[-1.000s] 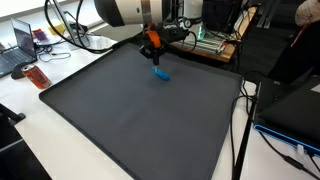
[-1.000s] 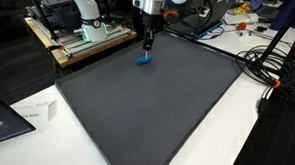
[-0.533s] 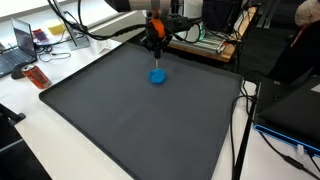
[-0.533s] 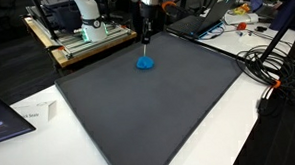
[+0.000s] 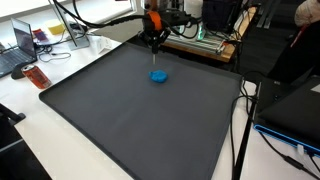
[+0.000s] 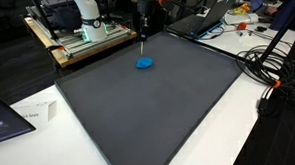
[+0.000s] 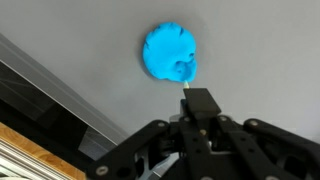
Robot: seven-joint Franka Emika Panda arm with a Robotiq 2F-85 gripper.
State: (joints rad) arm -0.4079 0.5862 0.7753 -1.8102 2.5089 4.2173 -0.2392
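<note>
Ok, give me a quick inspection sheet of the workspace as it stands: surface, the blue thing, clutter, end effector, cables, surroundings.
Surface: dark grey mat lying flat on a white table.
Job's things: blue lump lying alone on the mat, toward its far edge.
Clutter: nothing seen on the mat; a laptop and an orange item sit on the table beside it.
End effector: nearly shut on a thin stick, hanging above the blue lump, apart from it.
Cables: black bundle on the table beside the mat; none on the mat.
Surroundings: wooden bench with equipment behind the mat.
</note>
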